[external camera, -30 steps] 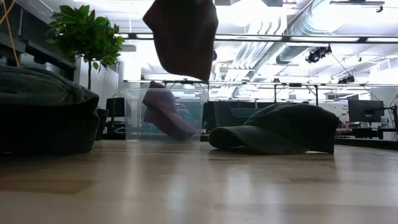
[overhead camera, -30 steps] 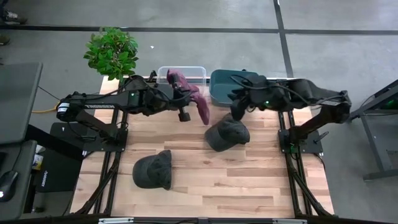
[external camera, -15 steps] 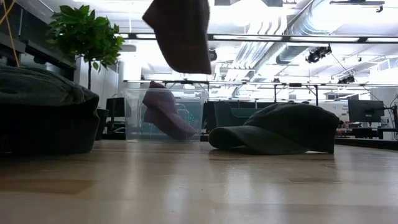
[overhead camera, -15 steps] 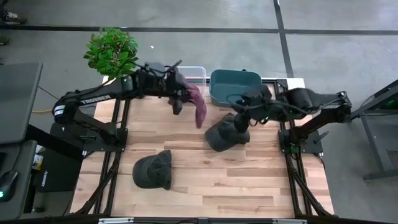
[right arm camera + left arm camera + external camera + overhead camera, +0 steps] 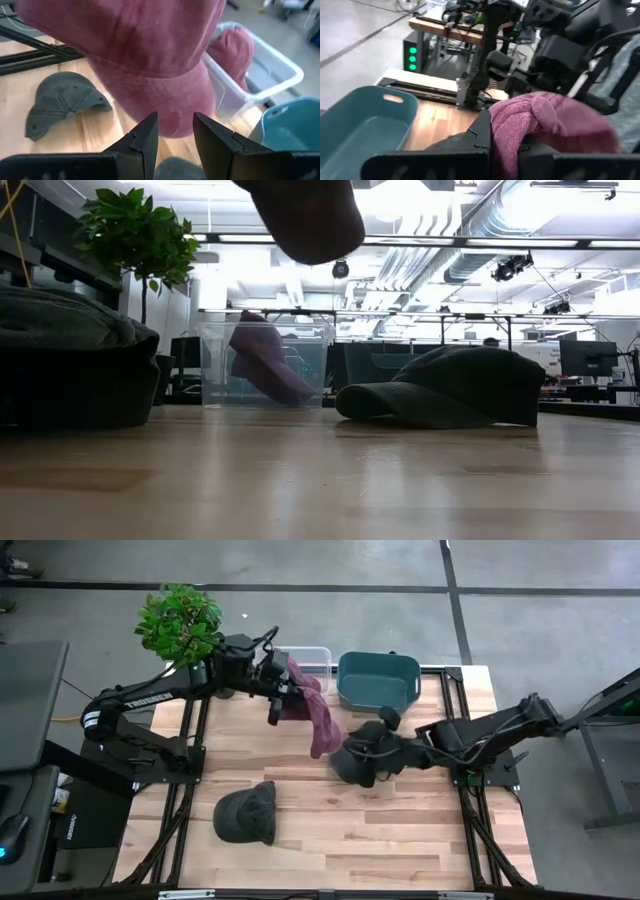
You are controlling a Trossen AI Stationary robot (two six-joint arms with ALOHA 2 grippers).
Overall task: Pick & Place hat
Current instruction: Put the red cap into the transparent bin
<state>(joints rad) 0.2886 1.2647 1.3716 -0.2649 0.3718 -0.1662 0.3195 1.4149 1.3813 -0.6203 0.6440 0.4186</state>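
From above, the left gripper (image 5: 283, 692) hangs over the table's far edge, just in front of the clear bin (image 5: 300, 662), and is clamped on a maroon hat (image 5: 318, 722) that dangles from it toward the table's middle. The right gripper (image 5: 362, 762) reaches in from the table's right edge and hangs high over the dark green hat (image 5: 362, 762) lying right of centre, covering most of it; from here its finger spread cannot be told. A teal bin (image 5: 377, 680) stands at the far edge beside the clear bin, toward the right. A second dark hat (image 5: 246, 812) lies near the front edge, left of centre. A potted plant (image 5: 181, 622) stands off the far left corner.

From table height, the maroon hat (image 5: 305, 218) hangs in the air above the wooden table (image 5: 320, 480). Behind it the clear bin (image 5: 265, 363) holds another maroon hat (image 5: 263, 360). The dark green hat (image 5: 445, 387) rests flat on the boards at the right, and the second dark hat (image 5: 70, 360) fills the left. The plant (image 5: 140, 235) rises behind that.

In the left wrist view, the left gripper (image 5: 502, 145) is pinched on the bunched maroon hat (image 5: 545, 125), with the teal bin (image 5: 365, 120) beyond.

In the right wrist view, the right gripper (image 5: 175, 137) shows a narrow gap between its fingers with nothing gripped. The hanging maroon hat (image 5: 150, 60) fills the view ahead; past it are the second dark hat (image 5: 62, 100) on the boards, the clear bin (image 5: 255, 75) with its maroon hat (image 5: 232, 47), and the teal bin (image 5: 290, 125).
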